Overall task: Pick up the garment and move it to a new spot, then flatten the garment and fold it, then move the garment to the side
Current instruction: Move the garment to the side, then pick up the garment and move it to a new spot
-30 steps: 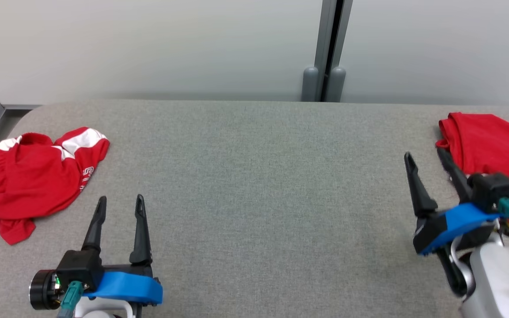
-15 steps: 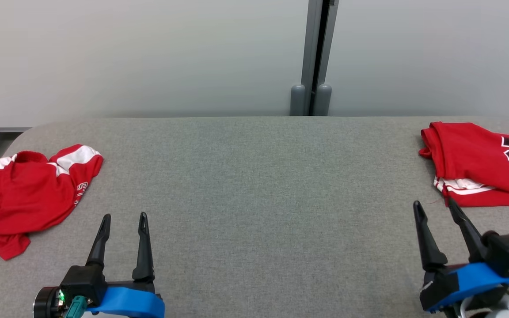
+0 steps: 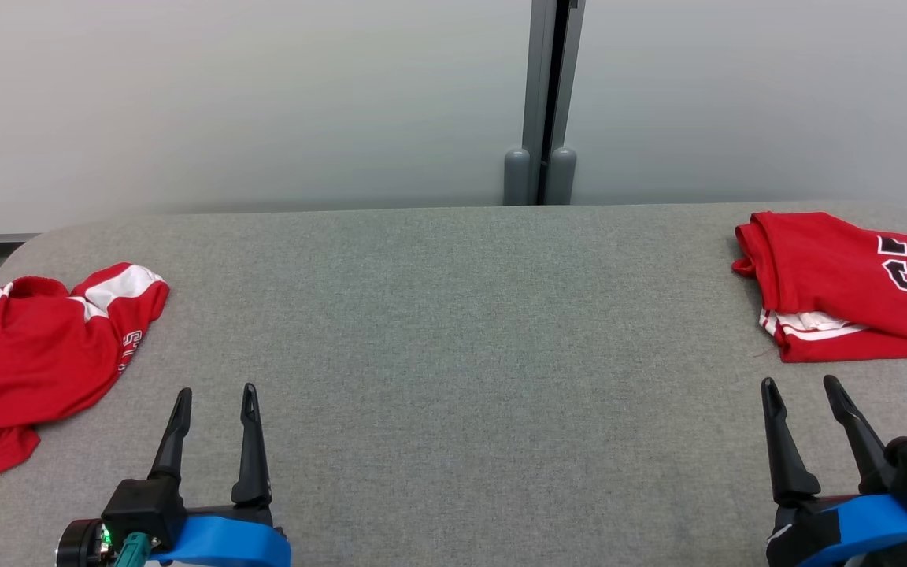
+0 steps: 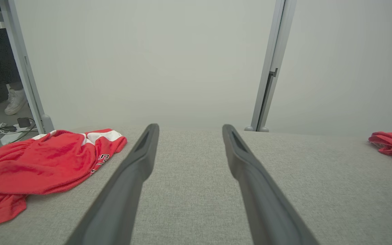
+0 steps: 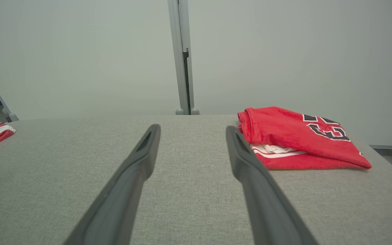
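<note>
Nearest, at the lower corners: left pincer (image 3: 216, 390) and right pincer (image 3: 799, 380), both spread wide, pinching nothing, poised over the grey fabric worktop (image 3: 453, 354). Between and beyond them, broad bare cloth, open for moving. Farther left, crumpled red garment (image 3: 28, 354) with white stripes, at the worktop's left edge. Just beyond the right pincer, folded red jersey (image 3: 831, 276) with black numerals. Behind the rounded far edge, pale wall and grey post (image 3: 542, 94).
</note>
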Available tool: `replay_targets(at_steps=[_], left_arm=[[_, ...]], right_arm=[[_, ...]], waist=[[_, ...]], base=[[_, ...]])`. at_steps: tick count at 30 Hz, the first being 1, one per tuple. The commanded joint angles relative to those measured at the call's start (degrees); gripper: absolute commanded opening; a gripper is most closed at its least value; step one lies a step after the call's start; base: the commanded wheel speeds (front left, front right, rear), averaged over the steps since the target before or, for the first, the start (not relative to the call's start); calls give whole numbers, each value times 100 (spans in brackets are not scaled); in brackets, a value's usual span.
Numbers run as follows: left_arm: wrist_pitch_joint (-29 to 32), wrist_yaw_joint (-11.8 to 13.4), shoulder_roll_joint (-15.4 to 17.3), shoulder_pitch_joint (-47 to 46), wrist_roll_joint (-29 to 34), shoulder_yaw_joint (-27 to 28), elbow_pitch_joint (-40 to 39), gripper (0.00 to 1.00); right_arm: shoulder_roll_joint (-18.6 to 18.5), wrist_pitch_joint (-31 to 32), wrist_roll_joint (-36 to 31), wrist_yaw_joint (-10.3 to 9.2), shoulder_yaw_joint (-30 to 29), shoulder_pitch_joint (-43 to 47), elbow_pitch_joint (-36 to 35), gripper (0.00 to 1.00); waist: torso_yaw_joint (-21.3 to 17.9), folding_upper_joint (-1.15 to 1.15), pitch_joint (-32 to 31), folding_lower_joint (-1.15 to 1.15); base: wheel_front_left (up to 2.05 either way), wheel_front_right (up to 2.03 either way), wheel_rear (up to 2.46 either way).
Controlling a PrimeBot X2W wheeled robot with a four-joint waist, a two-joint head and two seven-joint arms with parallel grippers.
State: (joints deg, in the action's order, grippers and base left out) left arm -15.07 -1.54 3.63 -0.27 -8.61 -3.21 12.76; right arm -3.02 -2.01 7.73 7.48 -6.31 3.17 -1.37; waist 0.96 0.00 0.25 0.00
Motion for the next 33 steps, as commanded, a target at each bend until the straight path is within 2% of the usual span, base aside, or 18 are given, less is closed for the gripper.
replay_targets(at_steps=[1, 20, 33], left_arm=[[-12, 23, 44, -14, -23, -5, -1, 100], [10, 80, 152, -170, -90, -46, 37, 100], [68, 183, 219, -299, -142, -43, -49, 100]], right_arm=[[16, -3, 39, 3, -17, 65, 4, 100], [16, -104, 135, 3, 0, -58, 165, 100], [13, -164, 186, 3, -1, -54, 250, 100]], waist=[[5, 0, 2, 0], [170, 0, 136, 0], [1106, 0, 258, 0]], base=[[0, 0, 0], [0, 0, 0], [0, 0, 0]])
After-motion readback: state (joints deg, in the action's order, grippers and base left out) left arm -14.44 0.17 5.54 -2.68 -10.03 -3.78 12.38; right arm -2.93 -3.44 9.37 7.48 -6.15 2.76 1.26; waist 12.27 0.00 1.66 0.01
